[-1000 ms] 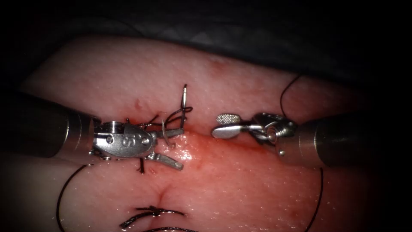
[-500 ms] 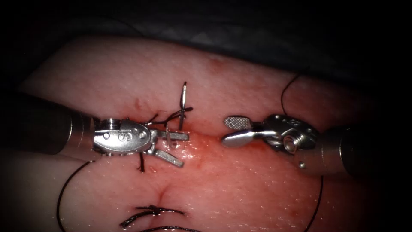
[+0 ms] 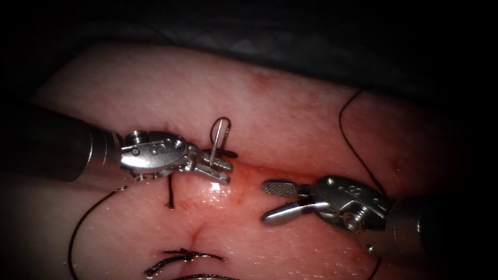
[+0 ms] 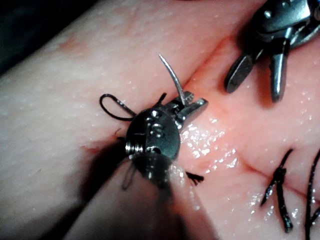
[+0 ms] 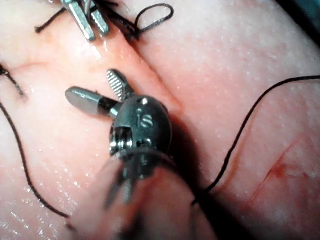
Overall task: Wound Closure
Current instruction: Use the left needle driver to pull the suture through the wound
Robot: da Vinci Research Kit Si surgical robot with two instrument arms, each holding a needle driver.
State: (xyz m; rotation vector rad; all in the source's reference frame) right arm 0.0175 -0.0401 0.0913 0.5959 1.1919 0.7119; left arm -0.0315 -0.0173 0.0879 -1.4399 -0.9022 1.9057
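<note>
Both tools, left (image 3: pixel 213 168) and right (image 3: pixel 277 202), are polished bright metal, and one of the right tool's fingers (image 3: pixel 278 189) has a cross-hatched gripping face. The needle (image 3: pixel 220 136) is smooth shiny steel. The thread (image 3: pixel 358 150) is dark and matt. The tissue (image 3: pixel 290 103) is pale and finely pored, glistening wet along the cut (image 3: pixel 223 194).

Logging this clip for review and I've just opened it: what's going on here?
Bench suturing on the tissue. The left claw is still parted around the curved needle, low on its curve; the rest of the needle stands free above the tissue, by the cut. The right claw is open and holds nothing, hovering over the cut. Thread trails across the tissue on the right, and a finished knot with cut ends lies nearer the endoscope.
</note>
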